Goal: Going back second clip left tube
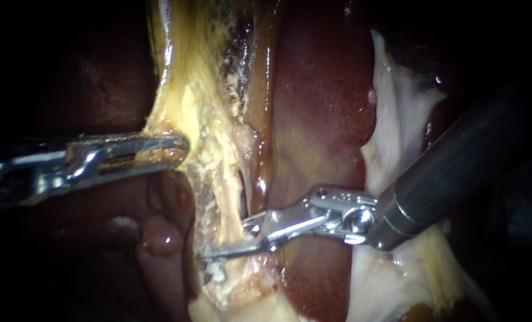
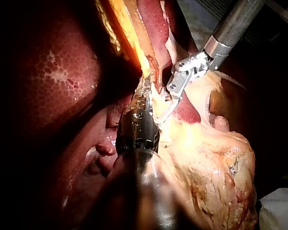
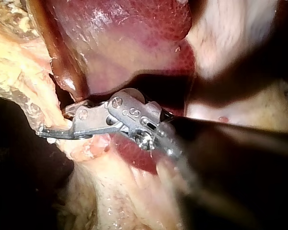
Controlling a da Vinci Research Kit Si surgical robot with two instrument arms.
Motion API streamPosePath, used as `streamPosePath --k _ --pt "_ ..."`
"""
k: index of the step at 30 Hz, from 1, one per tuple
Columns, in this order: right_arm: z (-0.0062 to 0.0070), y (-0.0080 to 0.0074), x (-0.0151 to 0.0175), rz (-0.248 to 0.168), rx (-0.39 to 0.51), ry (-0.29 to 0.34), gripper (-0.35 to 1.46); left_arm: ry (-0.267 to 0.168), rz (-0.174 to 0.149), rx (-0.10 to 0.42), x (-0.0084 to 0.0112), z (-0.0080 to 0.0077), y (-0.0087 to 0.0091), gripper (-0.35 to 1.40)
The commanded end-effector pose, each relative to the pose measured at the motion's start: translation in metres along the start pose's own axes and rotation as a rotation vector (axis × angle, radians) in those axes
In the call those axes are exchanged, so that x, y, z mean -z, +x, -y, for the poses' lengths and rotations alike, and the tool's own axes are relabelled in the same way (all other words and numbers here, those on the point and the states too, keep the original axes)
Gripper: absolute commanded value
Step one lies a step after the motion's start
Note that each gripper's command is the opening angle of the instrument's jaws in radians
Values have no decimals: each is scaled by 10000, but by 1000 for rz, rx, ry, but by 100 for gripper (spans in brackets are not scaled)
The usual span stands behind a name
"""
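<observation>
Left instrument from left, claw clamped on yellow tissue, right instrument from right, claw slightly apart, tips at tube, between both instruments, liver right of it

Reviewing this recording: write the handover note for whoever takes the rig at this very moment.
Left instrument: silver jaws shut on the yellow fatty band of tissue, drawing it toward the endoscope view's left.
Right instrument: dark shaft and silver tip, crossing the glossy dark red liver, with its tip in the lower part of that band.
Done: nothing I can confirm; no clip shows on any tube.
Left: the left tube cannot be picked out in these views, so find it and check the clip before moving the right instrument.
</observation>
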Motion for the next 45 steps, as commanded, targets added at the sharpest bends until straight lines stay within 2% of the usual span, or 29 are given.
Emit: streamPosePath --k 1,4,8,11,18,23,34,38,45 --pt "0 0 0 1 -5 1 -35 1 0 -1 0 0 0 -35" --pt "1 -1 2 1 -5 2 -35 -1 1 -1 0 0 0 -35" --pt "1 2 6 -18 -5 -42 38 -2 1 -1 0 0 0 -35" --pt "0 5 11 -25 3 -58 50 -1 1 -1 0 0 0 -35" --pt "4 10 35 -33 136 -104 59 -3 2 -1 1 -3 1 -35" --pt "12 14 64 -38 190 -132 60 -3 2 -2 2 -4 1 -35" --pt "36 29 118 -44 219 -156 60 -3 2 -2 1 -6 1 -35" --pt "51 36 133 -41 261 -158 60 -5 3 -2 2 -7 2 -35" --pt "84 69 165 -25 410 -189 60 -5 3 -4 -1 -11 3 -35"
